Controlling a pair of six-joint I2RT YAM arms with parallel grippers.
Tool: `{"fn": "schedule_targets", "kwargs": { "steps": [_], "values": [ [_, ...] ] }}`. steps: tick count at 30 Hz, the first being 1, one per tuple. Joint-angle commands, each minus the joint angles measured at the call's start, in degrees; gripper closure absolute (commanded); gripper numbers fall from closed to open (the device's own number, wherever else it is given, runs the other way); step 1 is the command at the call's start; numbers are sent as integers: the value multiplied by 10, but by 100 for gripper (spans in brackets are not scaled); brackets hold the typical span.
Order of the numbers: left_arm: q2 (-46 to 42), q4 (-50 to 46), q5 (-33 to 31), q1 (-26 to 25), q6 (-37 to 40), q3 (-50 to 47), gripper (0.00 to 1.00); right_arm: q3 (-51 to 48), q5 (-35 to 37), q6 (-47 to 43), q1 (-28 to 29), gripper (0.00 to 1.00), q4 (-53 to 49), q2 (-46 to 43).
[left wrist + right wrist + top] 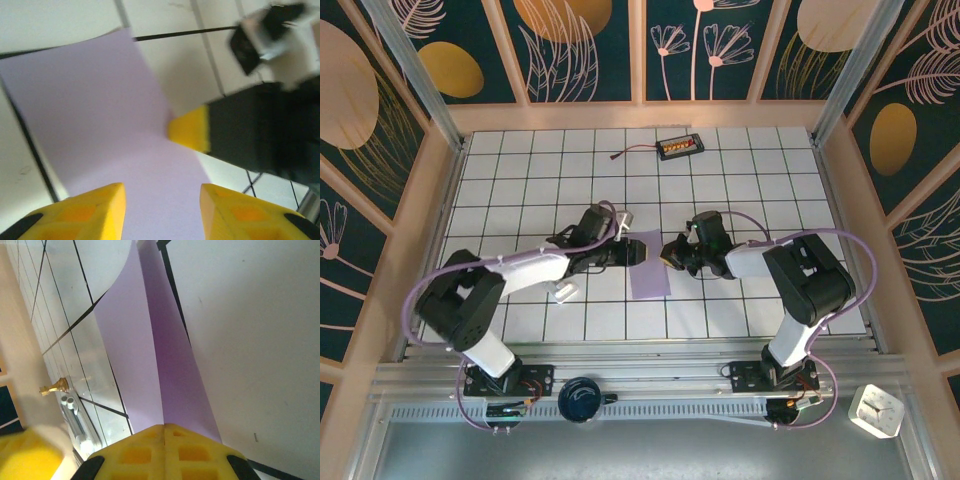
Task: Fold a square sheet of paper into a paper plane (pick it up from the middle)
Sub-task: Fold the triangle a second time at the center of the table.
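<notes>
Right claw (164, 432) (yellow fingers pressed together) is shown pinching the right-hand edge of the square sheet of paper (150, 340). From that pinch the sheet is raised in a shallow curve, and a darker layer is seen under the lifted flap.

Left claw (161, 196) is shown spread, with nothing gripped. Its two fingers are held low over the sheet's left part, and the lavender surface is visible in the gap between them. The tip of the right claw is seen touching the sheet's opposite edge.

In the top view the sheet is seen as a narrow strip lying at the middle of the white tiled bench (520, 170). Its long axis runs from near to far, with the far end leaning slightly left. The two claws are set facing each other across the short axis, at the strip's far half. The sheet therefore lies to the right of the left claw and to the left of the right claw. Both claws are at the sheet, but only the right one has hold of it.

The coming move is judged to turn on this crosswise relation: the held edge would be kept in place while the left claw moves to the sheet's near end. No pointed form is yet to be seen. A small board (678, 148) lies well apart, at the far side.
</notes>
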Motion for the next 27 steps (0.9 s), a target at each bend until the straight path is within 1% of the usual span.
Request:
{"fn": "schedule_targets", "kwargs": {
  "steps": [1,4,7,13,19,24,27],
  "values": [
    [-31,34,-60,-42,55,-32,53,-1,10,30,6,100,-13,-23],
    [-48,42,-120,-95,92,-52,50,-2,4,40,6,100,-13,-24],
    [-46,48,-186,-149,120,-61,44,-3,5,46,6,100,-14,-25],
    [-5,47,-245,-205,145,-50,37,-1,2,46,6,100,-13,-18],
    [37,22,-273,-215,156,-17,38,0,1,42,6,100,-11,-16],
    [38,23,-272,-215,165,-7,43,0,2,38,6,100,-14,-14],
    [37,21,-271,-215,171,-6,50,-1,1,36,6,100,-15,-12]
  ]
}}
